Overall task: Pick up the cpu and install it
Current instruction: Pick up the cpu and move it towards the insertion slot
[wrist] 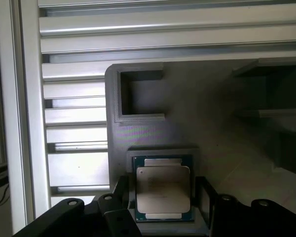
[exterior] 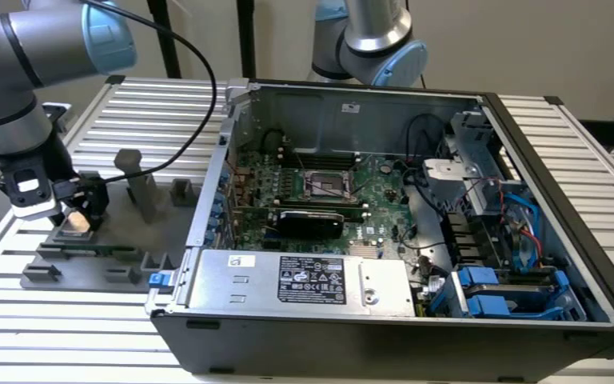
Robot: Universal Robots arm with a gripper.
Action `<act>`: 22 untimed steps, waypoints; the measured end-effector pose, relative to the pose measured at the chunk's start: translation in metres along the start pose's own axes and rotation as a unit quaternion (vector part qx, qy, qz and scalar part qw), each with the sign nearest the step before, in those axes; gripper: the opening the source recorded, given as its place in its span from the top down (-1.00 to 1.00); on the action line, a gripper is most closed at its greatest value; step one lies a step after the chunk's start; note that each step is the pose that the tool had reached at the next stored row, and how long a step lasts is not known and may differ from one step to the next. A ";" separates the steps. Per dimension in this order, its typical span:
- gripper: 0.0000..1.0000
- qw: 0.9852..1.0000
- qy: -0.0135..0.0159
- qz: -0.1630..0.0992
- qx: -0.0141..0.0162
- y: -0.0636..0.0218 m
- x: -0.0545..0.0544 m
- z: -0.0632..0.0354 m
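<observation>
- The pincer (exterior: pixel 77 210) hangs released at the exterior view's left, jaws spread either side of the cpu (wrist: pixel 163 193).
- The cpu lies flat in a recess of the grey fixture (exterior: pixel 105 254) on the slatted surface (exterior: pixel 73 320).

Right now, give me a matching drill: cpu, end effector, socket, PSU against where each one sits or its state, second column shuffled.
1. cpu
2. end effector
3. socket
4. PSU

a. on the motherboard
b. open, straddling the cpu
c. silver labelled box inside the case
d. in a pocket of the grey fixture

Pairs: 1-d, 2-b, 3-a, 4-c
</observation>
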State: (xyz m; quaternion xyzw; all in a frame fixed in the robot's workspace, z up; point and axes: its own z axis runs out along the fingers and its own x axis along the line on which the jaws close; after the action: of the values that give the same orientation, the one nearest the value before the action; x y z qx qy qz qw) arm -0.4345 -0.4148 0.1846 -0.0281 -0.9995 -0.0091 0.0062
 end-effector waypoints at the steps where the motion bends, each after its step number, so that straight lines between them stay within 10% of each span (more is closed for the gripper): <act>1: -0.30 1.000 0.000 0.000 0.000 0.0000 0.000 0.0000; 22: -0.09 1.000 0.000 -0.002 0.000 0.0002 0.000 -0.0083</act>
State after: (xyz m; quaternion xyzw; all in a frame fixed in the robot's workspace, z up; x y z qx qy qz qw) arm -0.4340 -0.4147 0.1930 -0.0263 -0.9996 -0.0091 0.0060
